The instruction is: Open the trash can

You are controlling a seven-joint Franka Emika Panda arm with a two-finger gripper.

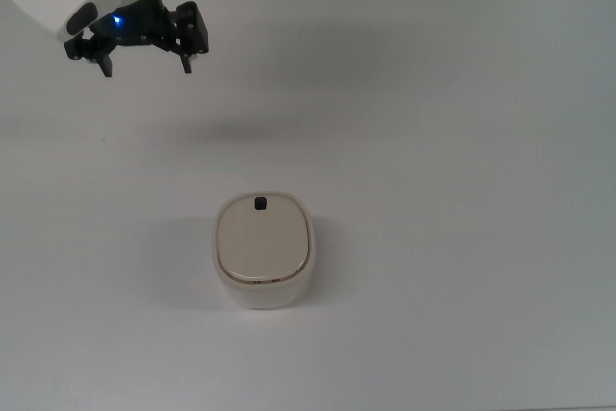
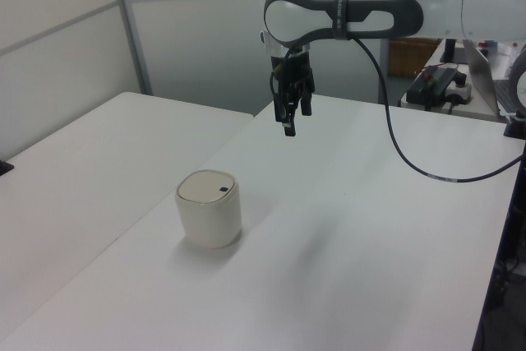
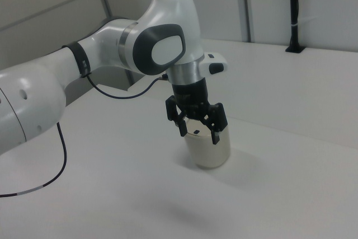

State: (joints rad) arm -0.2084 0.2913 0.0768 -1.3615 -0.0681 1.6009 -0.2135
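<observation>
Plastic, by its smooth matte look: the trash can [image 1: 263,251] is a cream rounded-square tub with a flat beige lid [image 1: 263,240] shut, its tiny black button [image 1: 260,203] at the lid's 12 o'clock in the top view. It stands mid-tabletop [image 1: 462,190]. The pincer [image 1: 146,65], fingers apart and empty, hangs well apart at 11 o'clock, with a black cable [image 2: 403,150] trailing behind.

Cream-white trash can [image 1: 262,281], beige lid [image 1: 264,241], seemingly black button [image 1: 260,203]; black gripper [image 1: 146,63].
</observation>
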